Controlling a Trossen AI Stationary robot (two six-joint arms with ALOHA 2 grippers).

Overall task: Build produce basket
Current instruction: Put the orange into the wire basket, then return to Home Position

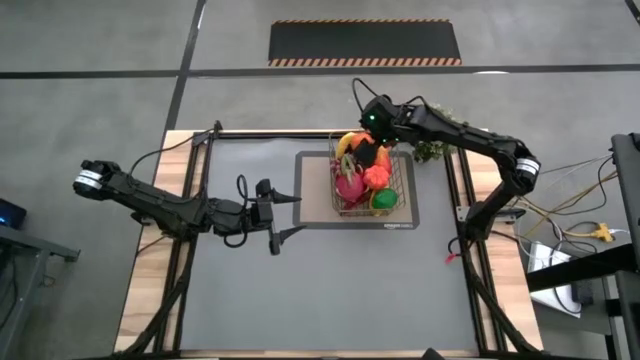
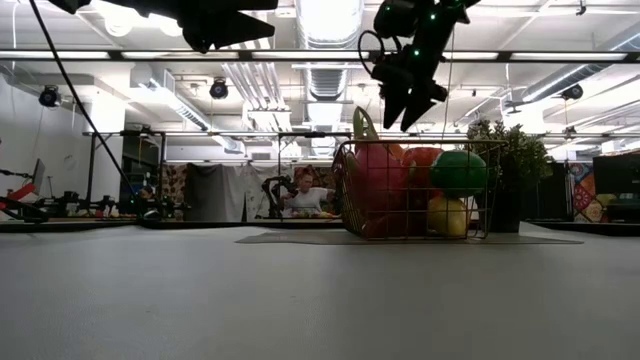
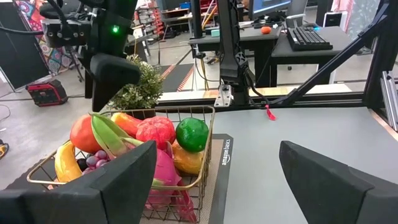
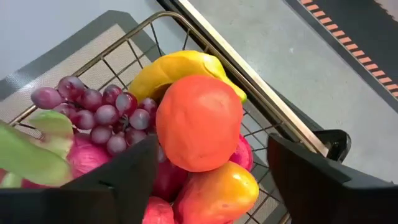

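Note:
The wire basket [image 1: 345,205] stands on a grey-brown mat [image 1: 310,215] at the table's far middle. It holds the produce: an orange [image 4: 199,121] on top, a banana [image 4: 180,65], grapes [image 4: 93,109], a mango [image 4: 217,190], a green fruit [image 3: 191,134], a red apple [image 3: 155,132] and a pink dragon fruit [image 1: 349,185]. My right gripper [image 2: 405,112] hangs open above the basket's far end, tilted down, clear of the fruit. My left gripper [image 1: 288,217] waits open and level, left of the basket.
A bushy potted plant [image 1: 432,150] stands just right of the basket's far corner, under my right arm. The grey table top [image 1: 330,290] lies bare toward the near edge. A person [image 2: 305,197] sits in the room beyond the table.

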